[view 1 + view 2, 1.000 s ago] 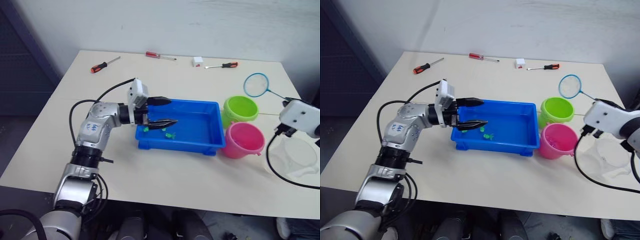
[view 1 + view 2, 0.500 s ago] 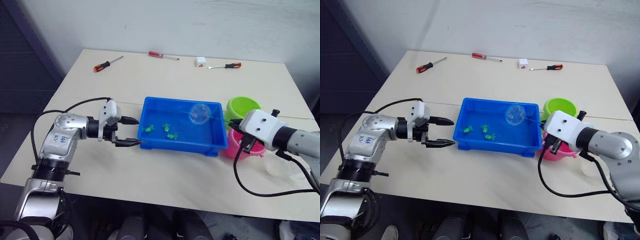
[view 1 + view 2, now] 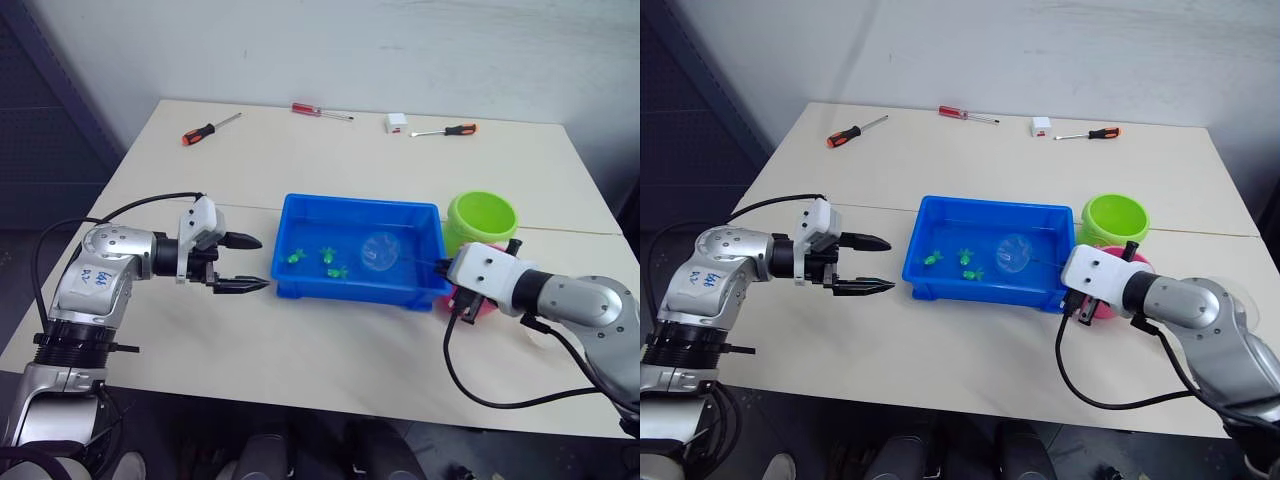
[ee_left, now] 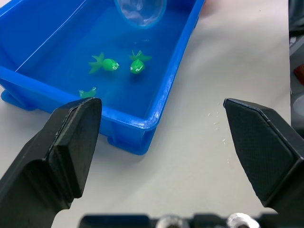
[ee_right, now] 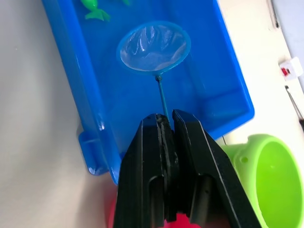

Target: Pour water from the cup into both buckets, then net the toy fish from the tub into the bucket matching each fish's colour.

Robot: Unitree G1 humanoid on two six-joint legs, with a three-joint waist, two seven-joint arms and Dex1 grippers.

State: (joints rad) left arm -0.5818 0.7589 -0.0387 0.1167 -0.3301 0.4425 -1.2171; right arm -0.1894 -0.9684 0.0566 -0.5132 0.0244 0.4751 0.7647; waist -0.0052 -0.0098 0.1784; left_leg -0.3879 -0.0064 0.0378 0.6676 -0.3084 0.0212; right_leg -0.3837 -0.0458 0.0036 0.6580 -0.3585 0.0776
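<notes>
At nine o'clock the left gripper [image 3: 247,263] has pulled clear of the tub [image 3: 300,286] and hangs with jaws spread, empty, above the surface [image 3: 300,340]. Inside the tub, three green fish [image 3: 326,256] lie toward its nine-o'clock end. At three o'clock the right gripper [image 5: 164,122], clamped on the net [image 3: 378,251], has lowered its hoop closer to them, so scooping looks imminent.

Shallow rectangular bright blue plastic tub [image 4: 164,102] ahead of left gripper [image 4: 164,137], whose black fingers [image 4: 66,137] stand wide apart. Three tiny green plastic fish [image 4: 137,64] inside tub. Light blue round net hoop [image 4: 140,10] beyond fish, toward 12 o'clock.
</notes>
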